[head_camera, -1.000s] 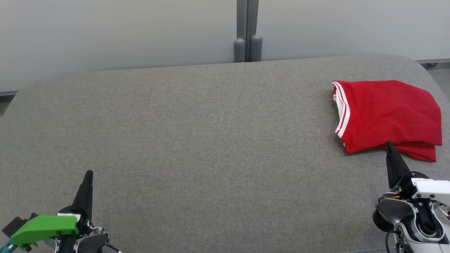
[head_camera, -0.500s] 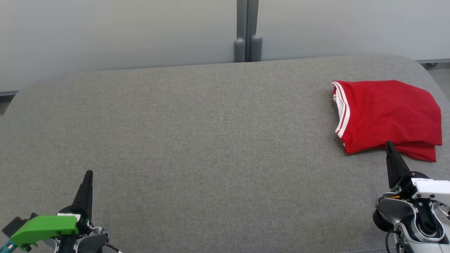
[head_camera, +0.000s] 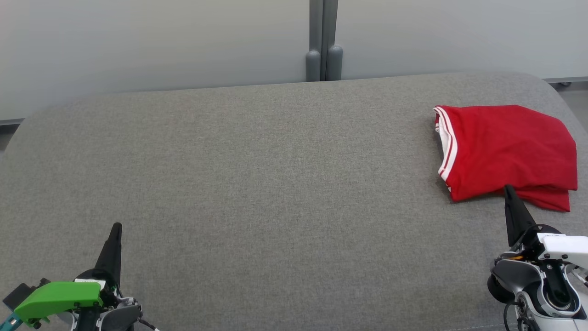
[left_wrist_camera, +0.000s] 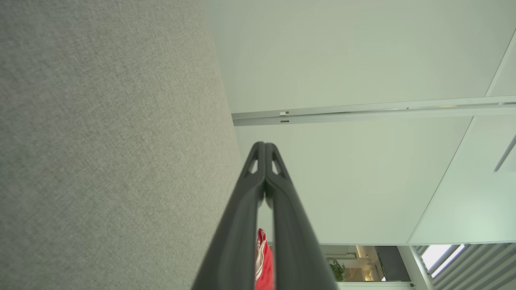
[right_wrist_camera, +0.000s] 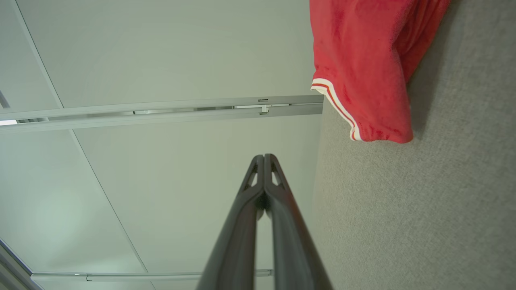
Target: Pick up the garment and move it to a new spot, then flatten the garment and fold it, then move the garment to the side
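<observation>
Here, a wide grey padded surface [head_camera: 257,184] is taking up most of the head view. Behind it pale wall panels [head_camera: 138,41] are rising, with a grey post [head_camera: 324,41] standing at the joint between them. A green part [head_camera: 57,299] is sitting on the left arm at the lower left corner.

The left gripper [head_camera: 115,226] is pointing up over the near left part of the surface. As the left wrist view is showing, its two dark fingers are pressing together at the tips and are holding nothing. A long stretch of grey fabric is lying between this gripper and the garment [head_camera: 510,147], so the two are well apart. The right gripper [head_camera: 507,187] is also pressing its fingers together, with nothing between them.

The red garment is lying folded on the far right part of the surface, near the right edge. Its white striped trim [head_camera: 446,142] is facing the middle of the surface. In the head view the tip of the right gripper is overlapping the near edge of the garment, and I cannot tell from there whether it is touching. In the right wrist view the garment is appearing to the upper right of the fingertips, apart from them, and its shadow is falling on the grey fabric.
</observation>
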Robot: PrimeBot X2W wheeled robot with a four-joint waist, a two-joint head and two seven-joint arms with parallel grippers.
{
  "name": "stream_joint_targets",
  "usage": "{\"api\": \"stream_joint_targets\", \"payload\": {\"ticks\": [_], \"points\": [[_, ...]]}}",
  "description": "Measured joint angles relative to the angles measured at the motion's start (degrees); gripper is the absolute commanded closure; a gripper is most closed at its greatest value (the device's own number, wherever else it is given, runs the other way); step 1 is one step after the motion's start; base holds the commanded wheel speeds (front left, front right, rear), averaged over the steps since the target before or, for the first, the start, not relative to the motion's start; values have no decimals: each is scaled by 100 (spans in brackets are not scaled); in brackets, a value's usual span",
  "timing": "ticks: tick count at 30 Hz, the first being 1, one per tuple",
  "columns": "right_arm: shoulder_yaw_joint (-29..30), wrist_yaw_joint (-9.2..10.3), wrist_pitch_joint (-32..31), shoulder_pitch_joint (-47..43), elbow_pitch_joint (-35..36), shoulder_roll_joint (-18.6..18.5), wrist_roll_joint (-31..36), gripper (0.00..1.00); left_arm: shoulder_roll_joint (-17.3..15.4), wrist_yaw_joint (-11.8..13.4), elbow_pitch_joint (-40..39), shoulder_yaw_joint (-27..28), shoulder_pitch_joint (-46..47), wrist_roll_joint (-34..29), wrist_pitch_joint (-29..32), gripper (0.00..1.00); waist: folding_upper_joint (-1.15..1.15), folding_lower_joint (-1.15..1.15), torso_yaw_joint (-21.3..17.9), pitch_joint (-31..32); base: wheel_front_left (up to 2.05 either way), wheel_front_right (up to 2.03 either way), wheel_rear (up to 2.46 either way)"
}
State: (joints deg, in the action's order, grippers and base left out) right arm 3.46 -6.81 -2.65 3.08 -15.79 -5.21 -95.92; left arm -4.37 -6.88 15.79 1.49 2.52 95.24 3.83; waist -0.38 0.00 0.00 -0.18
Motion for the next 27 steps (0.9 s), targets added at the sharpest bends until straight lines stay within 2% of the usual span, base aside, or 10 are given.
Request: {"api": "stream_joint_targets", "payload": {"ticks": [27], "points": [[14,0,-27,0,1,15,16,100,3,0,-3,9,0,-12,14,100,0,0,0,0,0,0,0]]}}
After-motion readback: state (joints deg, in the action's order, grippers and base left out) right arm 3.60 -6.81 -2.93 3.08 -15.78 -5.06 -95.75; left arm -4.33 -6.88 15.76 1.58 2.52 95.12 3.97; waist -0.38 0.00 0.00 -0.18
